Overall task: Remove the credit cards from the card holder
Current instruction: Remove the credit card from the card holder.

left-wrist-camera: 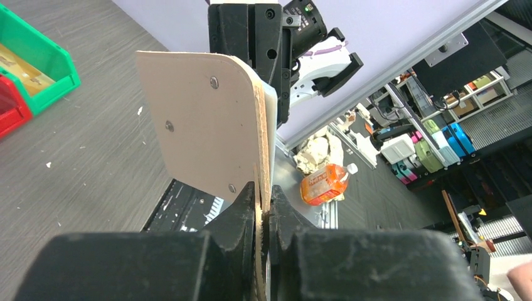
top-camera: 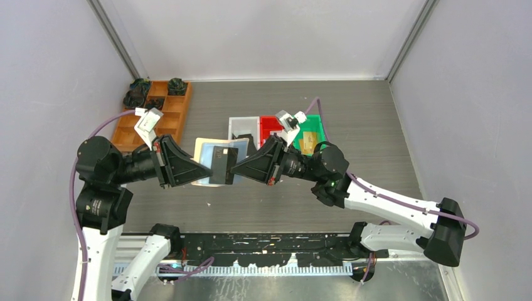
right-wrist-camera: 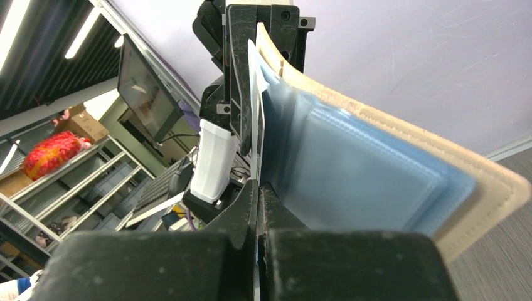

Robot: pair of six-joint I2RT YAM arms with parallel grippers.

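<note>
**A:** Where's the holder [top-camera: 201, 153] sitting right now?

**B:** It isn't sitting at all. It's held up off the table [top-camera: 376, 138], mid-scene, between the two arms and just near of the bins [top-camera: 271, 125]. The left gripper [top-camera: 209, 169] is clamped on one edge of it. In the left wrist view the fingers [left-wrist-camera: 241, 213] are pinched tight on the tan flap.

**A:** What does it look like?

**B:** Tan-beige outside with rounded corners and a few small rivets. It's folded open, and the inside is shiny blue-grey pockets layered one over another, with a beige rim showing round them.

**A:** And the right arm?

**B:** The right gripper [top-camera: 237, 170] comes in from the opposite side, nose to nose with the left one. Its fingers [right-wrist-camera: 244, 213] are squeezed together on a thin card [top-camera: 221, 164] standing just beside the pockets. From above the card looks black, but from the wrist I only see a pale edge. Can't tell how much of it is out of its pocket.

**A:** Anything else around?

**B:** White, red and green bins stand in a row on the far side, with something gold in the green one. A brown tray [top-camera: 157, 113] is far left.
</note>
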